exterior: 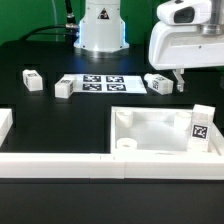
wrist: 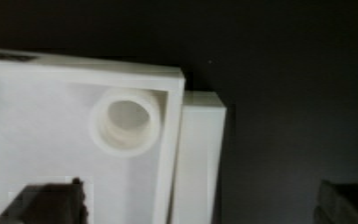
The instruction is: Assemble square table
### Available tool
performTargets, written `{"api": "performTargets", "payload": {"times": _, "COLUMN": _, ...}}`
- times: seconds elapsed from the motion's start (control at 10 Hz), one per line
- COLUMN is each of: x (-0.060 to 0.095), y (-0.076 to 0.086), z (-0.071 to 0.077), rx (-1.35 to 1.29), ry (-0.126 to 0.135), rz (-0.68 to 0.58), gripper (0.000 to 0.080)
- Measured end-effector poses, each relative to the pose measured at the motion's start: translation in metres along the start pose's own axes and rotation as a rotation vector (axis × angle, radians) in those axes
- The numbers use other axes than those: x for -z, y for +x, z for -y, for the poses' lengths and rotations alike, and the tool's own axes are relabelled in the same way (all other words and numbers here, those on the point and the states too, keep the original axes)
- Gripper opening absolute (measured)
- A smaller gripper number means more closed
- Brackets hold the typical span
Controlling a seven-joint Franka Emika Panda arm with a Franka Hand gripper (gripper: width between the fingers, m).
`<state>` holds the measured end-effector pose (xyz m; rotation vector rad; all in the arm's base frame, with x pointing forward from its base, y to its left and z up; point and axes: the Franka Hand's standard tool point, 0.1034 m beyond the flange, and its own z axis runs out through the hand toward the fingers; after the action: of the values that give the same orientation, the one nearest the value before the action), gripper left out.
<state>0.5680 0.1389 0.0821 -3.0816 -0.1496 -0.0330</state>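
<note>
The gripper (exterior: 178, 79) hangs with its jaws spread wide and nothing between them, above the far side of the square tabletop (exterior: 160, 135), toward the exterior view's right. In the wrist view the dark fingertips (wrist: 44, 203) flank one corner of the tabletop from above without touching it. A round corner socket (wrist: 126, 125) sits just inside the raised rim there, and a white bar (wrist: 197, 150) lies just beside that rim, parted from it by a thin dark seam. The tabletop rests open side up on the black table (exterior: 40, 112), with a second socket (exterior: 126, 146) visible at its near corner on the exterior view's left. An upright leg (exterior: 200, 125) stands inside the tray at the exterior view's right; whether it is seated in a socket cannot be told. Three loose legs lie farther back: the first leg (exterior: 32, 80), the second leg (exterior: 64, 88) and the third leg (exterior: 158, 84), the last two on either side of the marker board (exterior: 100, 82). The front border bar (exterior: 60, 163) runs along the tabletop's near edge, and the left border bar (exterior: 5, 125) shows at the picture's edge. The white robot base (exterior: 100, 25) stands behind the marker board against a green background.
</note>
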Motion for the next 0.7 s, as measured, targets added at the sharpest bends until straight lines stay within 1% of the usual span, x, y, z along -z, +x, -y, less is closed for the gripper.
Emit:
{"api": "performTargets", "payload": {"times": 0.1, "x": 0.0, "y": 0.0, "z": -0.003, "rx": 0.077, "ry": -0.004, "rz": 0.0, "gripper": 0.0649}}
{"api": "performTargets", "payload": {"times": 0.4, "x": -0.002, "y": -0.002, "z": -0.004, "rx": 0.244, "ry": -0.006, "rz": 0.006, "gripper": 0.0649}}
{"api": "performTargets", "payload": {"times": 0.5, "x": -0.011, "y": -0.029, "z": 0.003, "rx": 0.276, "ry": -0.011, "rz": 0.052, "gripper": 0.0649}}
{"api": "performTargets", "payload": {"times": 0.6, "x": -0.015, "y": -0.056, "z": 0.003, "rx": 0.349, "ry": -0.011, "rz": 0.103, "gripper": 0.0649}}
{"api": "performTargets", "payload": {"times": 0.7, "x": -0.019, "y": -0.078, "z": 0.002, "rx": 0.291, "ry": -0.01, "rz": 0.155, "gripper": 0.0649}}
